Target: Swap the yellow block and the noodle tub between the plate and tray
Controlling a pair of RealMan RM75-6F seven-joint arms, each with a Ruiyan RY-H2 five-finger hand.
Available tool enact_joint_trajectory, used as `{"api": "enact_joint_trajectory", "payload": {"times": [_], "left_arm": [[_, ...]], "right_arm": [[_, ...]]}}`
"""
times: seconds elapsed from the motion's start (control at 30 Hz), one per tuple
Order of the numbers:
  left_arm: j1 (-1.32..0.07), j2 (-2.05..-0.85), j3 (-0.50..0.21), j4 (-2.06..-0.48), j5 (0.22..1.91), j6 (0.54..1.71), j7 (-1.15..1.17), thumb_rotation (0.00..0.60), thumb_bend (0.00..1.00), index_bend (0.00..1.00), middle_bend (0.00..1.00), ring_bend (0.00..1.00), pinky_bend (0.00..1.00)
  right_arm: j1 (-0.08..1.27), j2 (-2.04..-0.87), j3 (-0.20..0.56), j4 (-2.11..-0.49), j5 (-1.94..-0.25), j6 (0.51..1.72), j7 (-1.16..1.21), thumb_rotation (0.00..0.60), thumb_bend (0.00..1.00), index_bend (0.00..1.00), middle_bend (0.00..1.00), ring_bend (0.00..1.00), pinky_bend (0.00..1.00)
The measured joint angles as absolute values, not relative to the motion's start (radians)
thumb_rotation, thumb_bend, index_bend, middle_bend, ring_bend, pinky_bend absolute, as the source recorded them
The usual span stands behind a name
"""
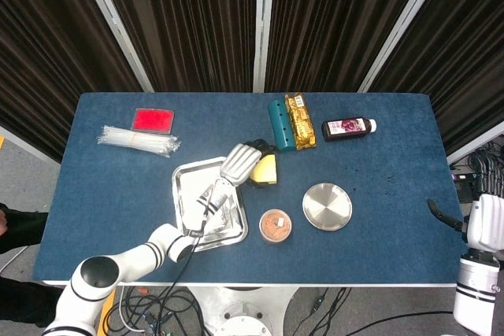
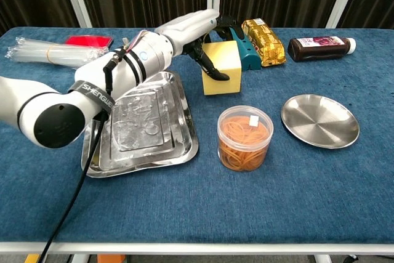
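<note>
The yellow block is just right of the steel tray. My left hand grips it, with the thumb across its front face and the other fingers over its top and far side. It looks raised slightly off the cloth. The clear noodle tub stands on the table between the tray and the round steel plate. Tray and plate hold nothing. My right hand shows at the table's right edge, with its fingers extended and thumb spread.
A teal box and a gold packet lie right behind the block. A dark bottle lies at the back right. A red box and a bag of clear straws are at the back left.
</note>
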State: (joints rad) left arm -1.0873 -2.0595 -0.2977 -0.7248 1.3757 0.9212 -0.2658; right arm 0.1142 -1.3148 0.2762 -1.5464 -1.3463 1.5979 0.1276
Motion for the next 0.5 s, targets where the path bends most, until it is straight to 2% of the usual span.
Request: {"api": "enact_joint_trajectory", "payload": {"times": [0.2,0.5], "left_arm": [[-1.031,-1.952,-0.288,-0.892,1.374,0.968,-0.219,0.600,0.19,0.27,0.44,0.22,0.38],[-0.853,-1.680,-0.229,-1.332,1.281,1.008,0.013,0.600,0.19,0.27,0.44,0.22,0.39]], "right_arm": [[0.120,-1.317,0.276,-1.551,-1.352,1.593,0.118,0.600,0.07,0.00,0.00,0.00,0.00],[0.134,-1.334,0.273,-1.547,-1.354,1.578,0.104,0.600,0.07,0.00,0.00,0.00,0.00]]}}
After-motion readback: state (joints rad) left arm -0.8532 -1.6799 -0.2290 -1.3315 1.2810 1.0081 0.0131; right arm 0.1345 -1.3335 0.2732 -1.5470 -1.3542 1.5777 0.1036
